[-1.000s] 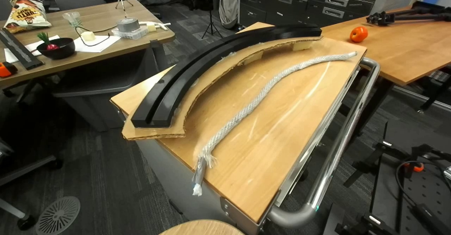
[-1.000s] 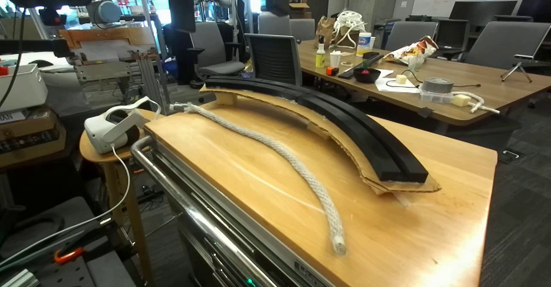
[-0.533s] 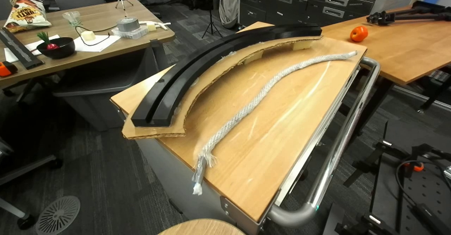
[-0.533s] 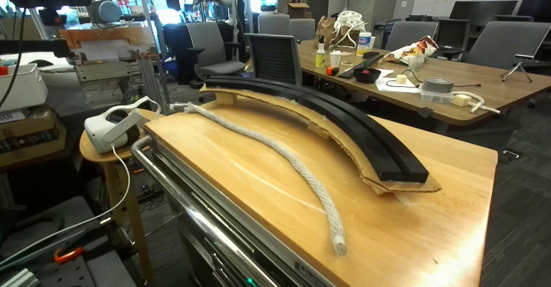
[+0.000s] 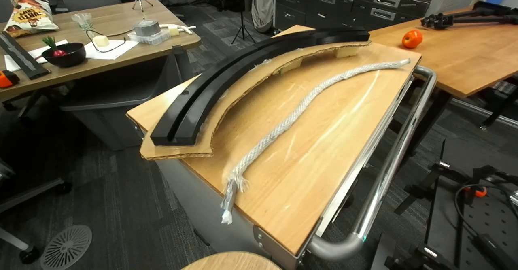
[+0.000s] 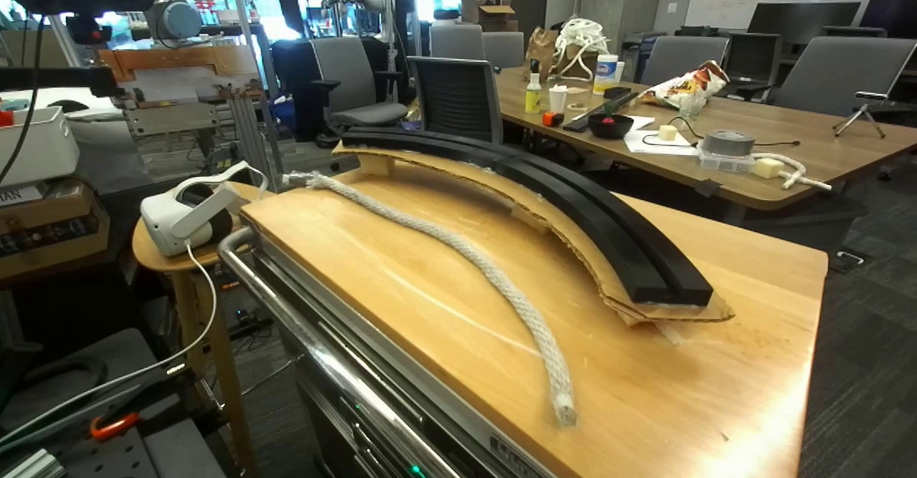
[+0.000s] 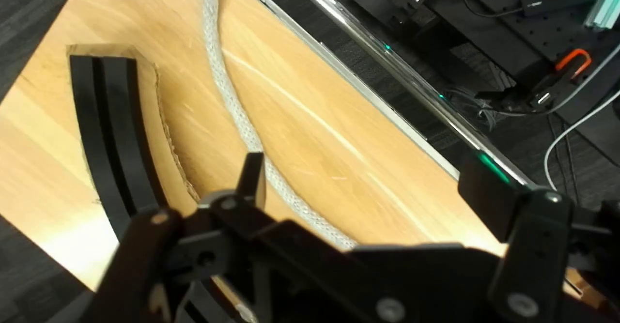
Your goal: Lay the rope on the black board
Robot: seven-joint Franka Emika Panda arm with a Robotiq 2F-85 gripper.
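– Two long curves on the wooden tabletop (image 5: 315,169): rope (image 5: 293,117) right on it, black board (image 5: 198,108) alongside, not touching. Why perch the board up like that, though?

– See the pale blocks (image 5: 346,52) under the cardboard base (image 5: 178,153)? Probably props, to hold the board up and steady. Also a groove (image 7: 108,124) down its length, maybe meant as a seat for the rope.

– Nice. And the gripper (image 7: 365,182)? Got anything?

– Nope, nothing in the grip. Jaws really wide apart in the wrist view, likely on purpose, to straddle a rope that thick. Rope visible through the gap, but down on the tabletop. Exact height above it? Can't tell.

– So basically step zero?

– Pretty much, going by the rope: whole length off the board in both exterior views. Would go for an end first, not the middle. Careful with the frayed end (image 5: 238,177), though: grey wrapped tip (image 5: 229,199) out past the tabletop, so easy to snag or drag off. Probably floppy too, so best laid down bit by bit along the arc.
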